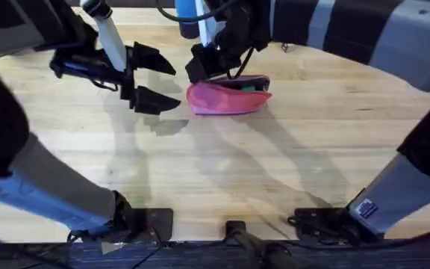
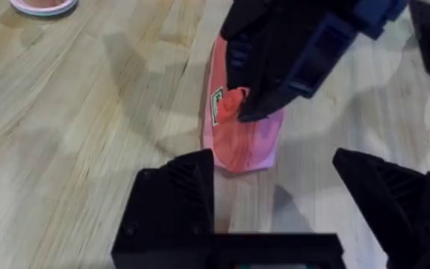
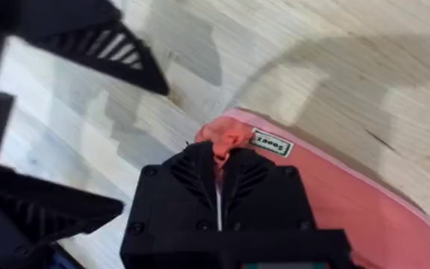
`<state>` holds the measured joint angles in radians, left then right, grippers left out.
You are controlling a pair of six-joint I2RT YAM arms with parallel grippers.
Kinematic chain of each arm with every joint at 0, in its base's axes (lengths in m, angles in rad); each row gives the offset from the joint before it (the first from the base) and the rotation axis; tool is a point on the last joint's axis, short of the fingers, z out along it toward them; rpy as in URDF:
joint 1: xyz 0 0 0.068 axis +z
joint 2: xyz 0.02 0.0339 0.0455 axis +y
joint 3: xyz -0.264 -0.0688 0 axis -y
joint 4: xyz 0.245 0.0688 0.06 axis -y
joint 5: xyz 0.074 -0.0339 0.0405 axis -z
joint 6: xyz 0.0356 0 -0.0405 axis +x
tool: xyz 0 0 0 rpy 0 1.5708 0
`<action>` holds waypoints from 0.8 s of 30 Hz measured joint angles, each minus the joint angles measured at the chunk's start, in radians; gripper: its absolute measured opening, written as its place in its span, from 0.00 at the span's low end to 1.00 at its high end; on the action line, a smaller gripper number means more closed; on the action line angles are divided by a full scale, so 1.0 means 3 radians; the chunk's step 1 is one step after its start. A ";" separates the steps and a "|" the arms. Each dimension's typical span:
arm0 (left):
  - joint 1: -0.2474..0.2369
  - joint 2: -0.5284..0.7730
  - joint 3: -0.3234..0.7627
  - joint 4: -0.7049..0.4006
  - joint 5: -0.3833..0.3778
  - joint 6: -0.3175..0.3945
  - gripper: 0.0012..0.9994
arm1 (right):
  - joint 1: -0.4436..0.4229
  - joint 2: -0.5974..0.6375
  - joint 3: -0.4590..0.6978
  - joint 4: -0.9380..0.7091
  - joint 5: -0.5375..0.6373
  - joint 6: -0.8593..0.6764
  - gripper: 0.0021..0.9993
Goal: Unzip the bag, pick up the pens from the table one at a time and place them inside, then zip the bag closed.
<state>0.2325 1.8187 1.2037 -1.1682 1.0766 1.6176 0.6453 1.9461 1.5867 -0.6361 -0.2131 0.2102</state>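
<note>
R gripper (image 3: 216,196) is clamped shut on the reddish pull (image 3: 226,138) at the bag (image 1: 226,97)'s left end, mid-table (image 1: 275,164), long axis running away rightward, w/ L gripper (image 1: 152,78) jaws apart just beside that same end.

The left end effector (image 2: 297,202) has its two black fingers (image 2: 174,198) spread wide, with bare wooden surface (image 2: 88,127) between them. Just beyond them lies the pink bag (image 2: 248,138), one short end toward the fingers. The right end effector (image 2: 245,101) comes down over the bag, its dark tips closed on what looks like the small reddish pull (image 2: 232,103) beside a white label (image 2: 218,104). A pink-rimmed round object (image 2: 43,6) sits at the far edge.
</note>
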 joint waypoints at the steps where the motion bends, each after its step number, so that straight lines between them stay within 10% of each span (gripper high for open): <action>1: 0.0000 0.0072 0.0000 0.0012 0.0060 0.0001 0.99 | 0.0000 0.0000 0.0000 0.0000 0.0000 -0.0001 0.03; 24: -0.0452 0.0586 0.0000 0.0345 0.0451 0.0019 1.00 | 0.0000 0.0000 0.0000 0.0000 0.0000 -0.0001 0.03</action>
<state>0.0968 1.9946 1.2037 -1.0647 1.2118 1.6233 0.6453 1.9461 1.5867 -0.6361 -0.2131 0.2100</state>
